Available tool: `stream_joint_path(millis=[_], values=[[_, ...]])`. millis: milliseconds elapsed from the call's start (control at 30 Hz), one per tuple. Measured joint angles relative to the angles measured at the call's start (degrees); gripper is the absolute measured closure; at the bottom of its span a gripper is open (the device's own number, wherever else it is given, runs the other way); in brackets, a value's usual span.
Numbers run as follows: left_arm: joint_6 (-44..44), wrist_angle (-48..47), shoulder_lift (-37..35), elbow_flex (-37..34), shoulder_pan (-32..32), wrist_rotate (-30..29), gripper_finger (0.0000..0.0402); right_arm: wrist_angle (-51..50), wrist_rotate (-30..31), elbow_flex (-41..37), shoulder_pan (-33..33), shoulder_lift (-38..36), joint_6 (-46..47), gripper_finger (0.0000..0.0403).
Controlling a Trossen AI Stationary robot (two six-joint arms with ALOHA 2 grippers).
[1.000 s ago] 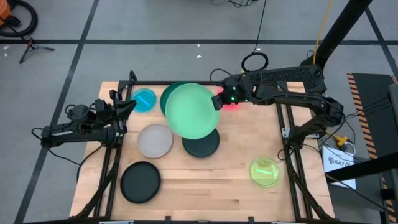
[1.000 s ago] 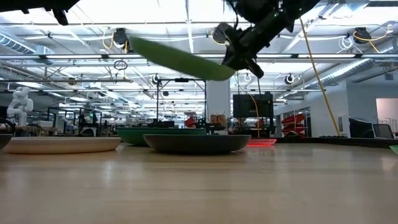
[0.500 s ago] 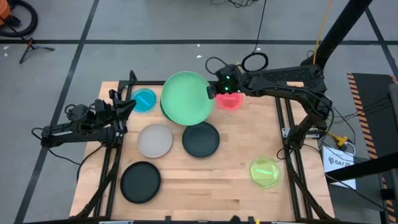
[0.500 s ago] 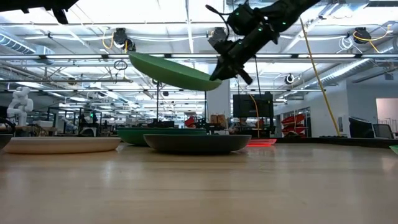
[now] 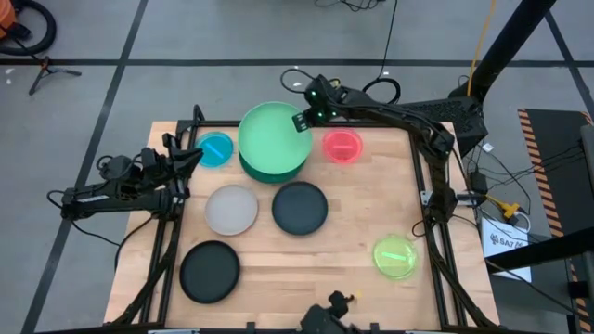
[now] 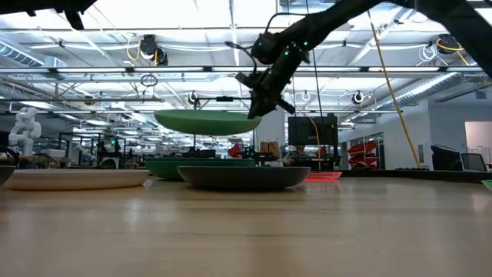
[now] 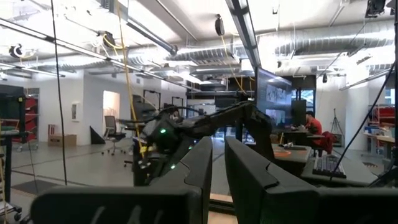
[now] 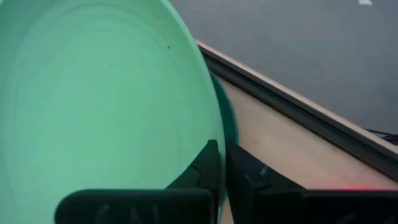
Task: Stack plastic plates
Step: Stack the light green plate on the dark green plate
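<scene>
Pinched by the rim in the right gripper [image 5: 301, 122], mint plate [image 5: 270, 139] held level above the dark green plate [image 5: 278, 170] for stacking; left gripper [image 5: 192, 154] nearly closed, empty.

A pale wooden butcher-block tabletop [image 5: 353, 241] is lying inside a black metal frame [image 5: 430, 199], which is standing on a grey floor crossed by dark tape lines [image 5: 121, 61]. A yellow cable [image 5: 484, 37] is hanging beyond the right corner. Rows of ceiling lights [image 6: 192, 15] are glowing over the hall, and a white humanoid figure [image 6: 23, 127] is standing far left.
</scene>
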Motion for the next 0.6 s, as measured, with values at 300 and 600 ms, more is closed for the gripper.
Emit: stream_joint_path(millis=[300,600], values=[[-0.13,-0.48,-0.01,0.00,0.01,0.02,0.0350,0.18,-1.33,2.50,-1.63,4.48,0.24,0.0397],[-0.12,-0.51,0.00,0.01,0.01,0.02,0.0350,0.42,1.36,2.54,-0.70,5.11,-2.38,0.0397]])
